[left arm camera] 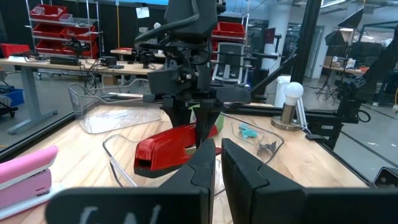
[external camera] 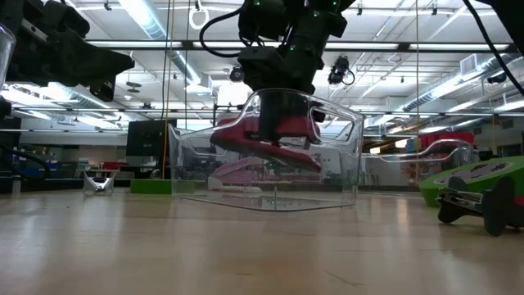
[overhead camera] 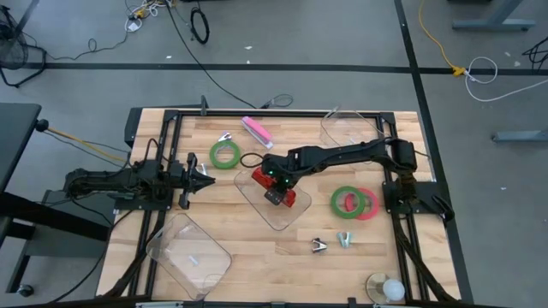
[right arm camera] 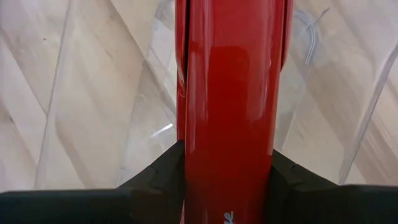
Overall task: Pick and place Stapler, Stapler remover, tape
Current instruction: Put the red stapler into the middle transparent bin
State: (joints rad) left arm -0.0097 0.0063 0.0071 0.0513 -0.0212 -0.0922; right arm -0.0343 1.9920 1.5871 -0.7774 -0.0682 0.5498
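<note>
Wooden table, right hand gripping red stapler over clear tray

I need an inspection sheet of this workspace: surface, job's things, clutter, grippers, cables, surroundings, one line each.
Surface: wooden table in a black frame.
Job's things: red stapler held over the middle clear tray; pink stapler at the far edge; green tape, another green tape overlapping the red-pink tape; three small metal pieces, maybe staple removers.
Clutter: two more clear trays, small lamp.
Grippers: right gripper shut on the red stapler; left gripper shut, empty, waiting at the left.
Cables: several on the floor beyond the table.
Surroundings: workshop shelves, desks; no person seen.
</note>
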